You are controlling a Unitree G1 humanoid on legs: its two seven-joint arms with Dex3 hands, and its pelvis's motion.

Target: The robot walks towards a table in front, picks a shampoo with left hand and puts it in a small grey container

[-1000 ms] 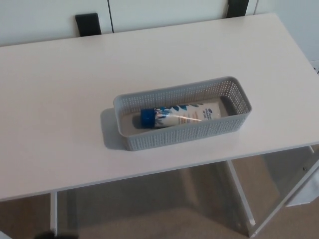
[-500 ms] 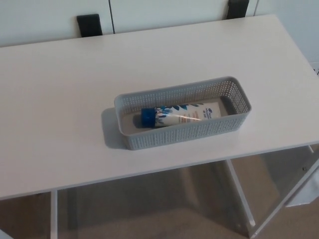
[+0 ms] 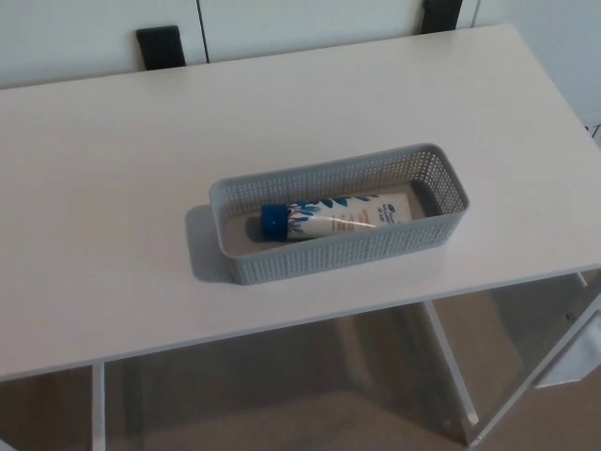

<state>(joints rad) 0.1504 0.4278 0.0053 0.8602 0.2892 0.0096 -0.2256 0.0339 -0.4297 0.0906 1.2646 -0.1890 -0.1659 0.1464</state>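
Shampoo [image 3: 333, 217] lying flat inside grey container [image 3: 338, 257], label seemingly up; both hands out of frame.

a black block [image 3: 160, 47] stands before white panels [image 3: 310, 19], carpet [image 3: 282, 418] below.

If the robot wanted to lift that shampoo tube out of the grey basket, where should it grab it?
Probably around the middle of the shampoo tube, coming straight down from above. It lies flat along the grey basket, blue cap toward the robot's left, and the walls block a sideways approach. Fingers would close across its narrow width.
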